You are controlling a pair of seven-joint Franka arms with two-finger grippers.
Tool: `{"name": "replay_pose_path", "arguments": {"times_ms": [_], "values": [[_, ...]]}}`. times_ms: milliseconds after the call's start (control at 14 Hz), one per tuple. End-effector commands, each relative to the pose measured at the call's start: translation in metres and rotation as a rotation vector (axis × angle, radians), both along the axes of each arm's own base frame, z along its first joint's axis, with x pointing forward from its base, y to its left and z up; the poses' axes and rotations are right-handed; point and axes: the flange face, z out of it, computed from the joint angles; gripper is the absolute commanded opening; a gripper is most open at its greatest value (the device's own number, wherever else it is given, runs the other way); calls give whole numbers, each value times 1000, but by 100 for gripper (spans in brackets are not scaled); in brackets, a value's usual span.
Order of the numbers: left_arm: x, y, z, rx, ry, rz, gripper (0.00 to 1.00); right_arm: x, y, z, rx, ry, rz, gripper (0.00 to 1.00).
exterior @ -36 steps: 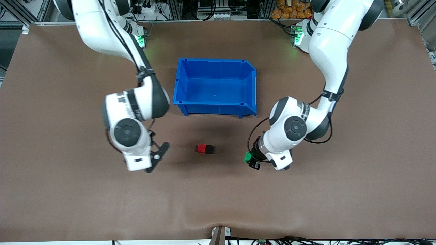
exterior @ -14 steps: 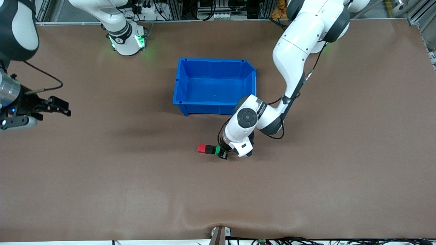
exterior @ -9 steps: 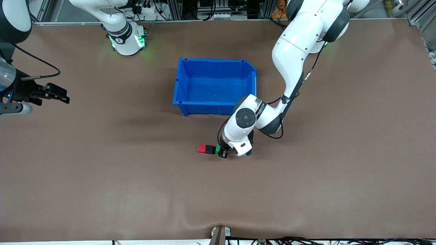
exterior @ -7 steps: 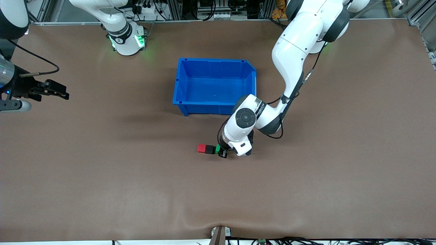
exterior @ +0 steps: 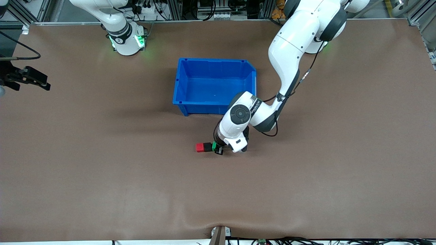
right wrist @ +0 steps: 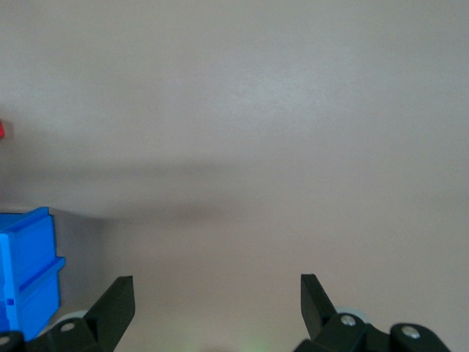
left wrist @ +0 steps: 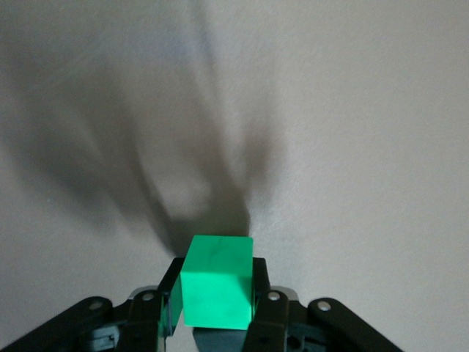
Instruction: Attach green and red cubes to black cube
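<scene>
The red cube [exterior: 200,147] and the black cube [exterior: 207,147] sit joined in a row on the brown table, nearer to the front camera than the blue bin. My left gripper [exterior: 217,149] is shut on the green cube [exterior: 214,146] and holds it low, against the black cube's free end. In the left wrist view the green cube [left wrist: 218,282] sits between my fingers [left wrist: 260,293] and hides the black cube. My right gripper [exterior: 42,81] is open and empty, up over the table's edge at the right arm's end; it also shows in the right wrist view [right wrist: 216,293].
The empty blue bin [exterior: 214,63] stands mid-table, farther from the front camera than the cubes; its corner shows in the right wrist view [right wrist: 26,264]. The left arm's wrist [exterior: 240,114] hangs over the bin's near corner.
My left gripper brought the green cube across to the black cube, and the row has slid slightly toward the right arm's end. My right arm has drawn away to the table's edge.
</scene>
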Motion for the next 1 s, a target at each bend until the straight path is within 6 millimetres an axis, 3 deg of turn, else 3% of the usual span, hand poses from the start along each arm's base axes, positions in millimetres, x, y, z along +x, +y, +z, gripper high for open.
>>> {"name": "replay_pose_path", "arguments": {"times_ms": [0,286,643,714,786,857,929], "values": [[4,-4,1,-11,1,37,0,-4,-9,5,0,-8,-30,100],[5,0,9,3,47,111,0,-3,9,4,45,-7,-14,100],[8,9,5,24,77,168,0,-3,23,5,90,-4,4,100],[7,10,2,34,84,165,6,-2,23,4,90,-3,3,100],[8,11,2,39,78,157,41,-3,23,5,90,-3,7,100],[8,11,5,39,73,151,94,-3,23,5,91,-3,11,100],[11,11,16,31,59,138,100,-4,21,5,91,3,9,100]]}}
